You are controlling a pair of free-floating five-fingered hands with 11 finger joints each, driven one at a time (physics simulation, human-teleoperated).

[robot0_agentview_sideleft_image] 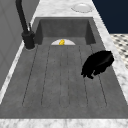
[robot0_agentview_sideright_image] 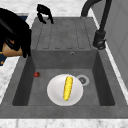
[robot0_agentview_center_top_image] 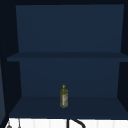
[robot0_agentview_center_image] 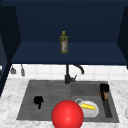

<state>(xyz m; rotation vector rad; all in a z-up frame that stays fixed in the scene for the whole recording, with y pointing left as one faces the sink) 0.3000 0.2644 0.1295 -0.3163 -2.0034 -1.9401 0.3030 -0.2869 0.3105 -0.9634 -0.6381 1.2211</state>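
Observation:
My left hand (robot0_agentview_center_image: pixel 38 100) hovers over the ribbed drainboard (robot0_agentview_center_image: pixel 47 93) with its fingers curled downward, holding nothing. It is also in the left side view (robot0_agentview_sideleft_image: pixel 98 63) and at the far end of the right side view (robot0_agentview_sideright_image: pixel 43 11). My right hand (robot0_agentview_center_image: pixel 104 88) hangs over the right rim of the sink basin. Its fingers are curled round a small brown-orange thing (robot0_agentview_center_image: pixel 104 95), which shows under the hand (robot0_agentview_sideright_image: pixel 15 32) as a brown lump (robot0_agentview_sideright_image: pixel 10 51). In the basin lies a white plate (robot0_agentview_sideright_image: pixel 53 93) with a yellow corn cob (robot0_agentview_sideright_image: pixel 68 87) on it.
A large red ball (robot0_agentview_center_image: pixel 67 115) shows at the sink's front edge. A small red thing (robot0_agentview_sideright_image: pixel 37 74) lies in the basin corner. The black faucet (robot0_agentview_center_image: pixel 67 75) rises behind the sink. An olive bottle (robot0_agentview_center_image: pixel 63 42) stands on the cabinet shelf. A white dish (robot0_agentview_sideleft_image: pixel 81 7) sits on the counter.

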